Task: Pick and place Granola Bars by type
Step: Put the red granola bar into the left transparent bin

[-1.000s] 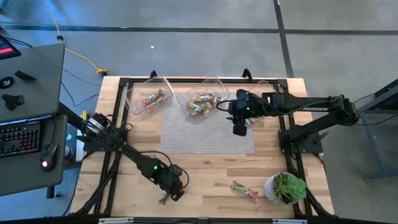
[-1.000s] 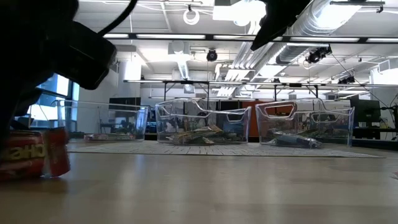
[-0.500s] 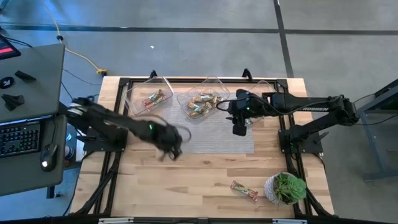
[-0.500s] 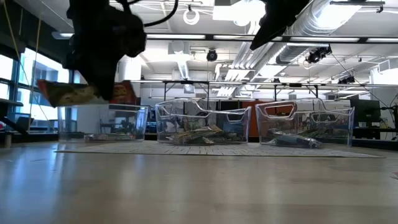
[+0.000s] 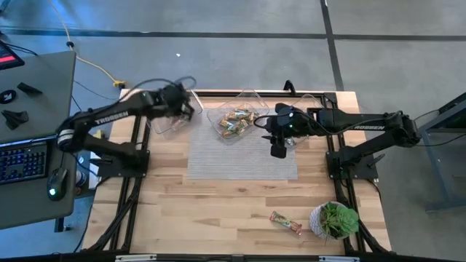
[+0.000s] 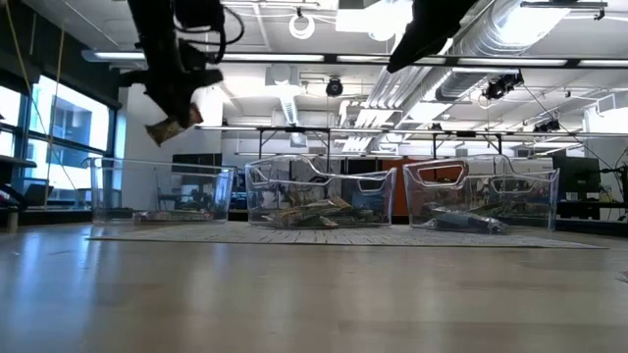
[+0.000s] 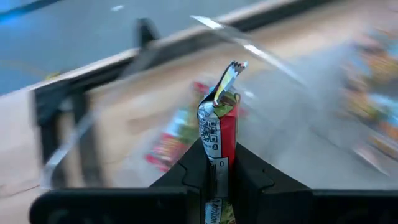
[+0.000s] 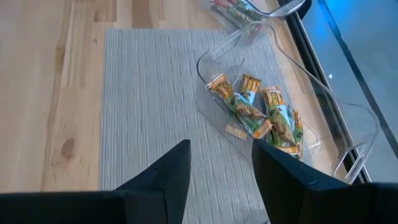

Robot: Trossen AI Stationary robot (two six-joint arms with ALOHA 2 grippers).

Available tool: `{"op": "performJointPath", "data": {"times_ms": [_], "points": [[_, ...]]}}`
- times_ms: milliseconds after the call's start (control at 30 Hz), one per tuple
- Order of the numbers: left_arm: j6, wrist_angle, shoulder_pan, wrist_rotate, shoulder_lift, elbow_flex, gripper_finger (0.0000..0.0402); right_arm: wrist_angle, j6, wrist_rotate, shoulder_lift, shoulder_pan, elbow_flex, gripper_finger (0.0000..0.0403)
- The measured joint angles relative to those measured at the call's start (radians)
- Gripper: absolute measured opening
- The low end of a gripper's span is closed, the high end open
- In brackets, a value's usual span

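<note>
Holding a red granola bar (image 7: 219, 134) pinched in my left tool (image 7: 217, 171) above the leftmost tub (image 5: 164, 116) — right tool (image 8: 221, 171) spread over the grey mat (image 5: 233, 156) on the wooden bench (image 5: 218, 211).

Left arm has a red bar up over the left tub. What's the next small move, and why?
Probably lower a little and let go. The left tool is shut on a red granola bar, held above the left tub, which already holds a red-wrapped bar, so the type seems to match. The right tool waits open over the grey mat.
</note>
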State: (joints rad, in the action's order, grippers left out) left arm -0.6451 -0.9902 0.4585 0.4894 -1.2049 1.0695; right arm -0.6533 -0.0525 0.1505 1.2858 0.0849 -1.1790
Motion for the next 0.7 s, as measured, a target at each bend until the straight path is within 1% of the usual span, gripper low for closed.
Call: {"op": "performJointPath", "data": {"times_ms": [133, 200, 300, 400, 533, 700], "points": [[0.013, 0.000, 0.177, -0.025, -0.013, -0.010, 0.0039, 0.000, 0.000, 0.000, 0.000, 0.000, 0.000, 0.0156], [0.014, 0.004, 0.246, -0.076, -0.025, -0.022, 0.0039, 0.000, -0.005, 0.000, 0.000, 0.000, 0.000, 0.0155], [0.074, 0.014, 0.321, -0.131, -0.048, -0.046, 0.0040, 0.000, -0.017, 0.000, 0.000, 0.000, 0.000, 0.0157], [0.145, 0.042, 0.356, -0.145, -0.082, -0.083, 0.0049, 0.000, -0.019, 0.000, 0.000, 0.000, 0.000, 0.0158], [0.217, 0.110, 0.372, -0.172, -0.131, -0.132, 0.0071, 0.000, -0.019, 0.000, 0.000, 0.000, 0.000, 0.0156], [0.272, 0.172, 0.373, -0.178, -0.182, -0.140, 0.0101, 0.000, -0.019, 0.000, 0.000, 0.000, 0.000, 0.0155]]}}
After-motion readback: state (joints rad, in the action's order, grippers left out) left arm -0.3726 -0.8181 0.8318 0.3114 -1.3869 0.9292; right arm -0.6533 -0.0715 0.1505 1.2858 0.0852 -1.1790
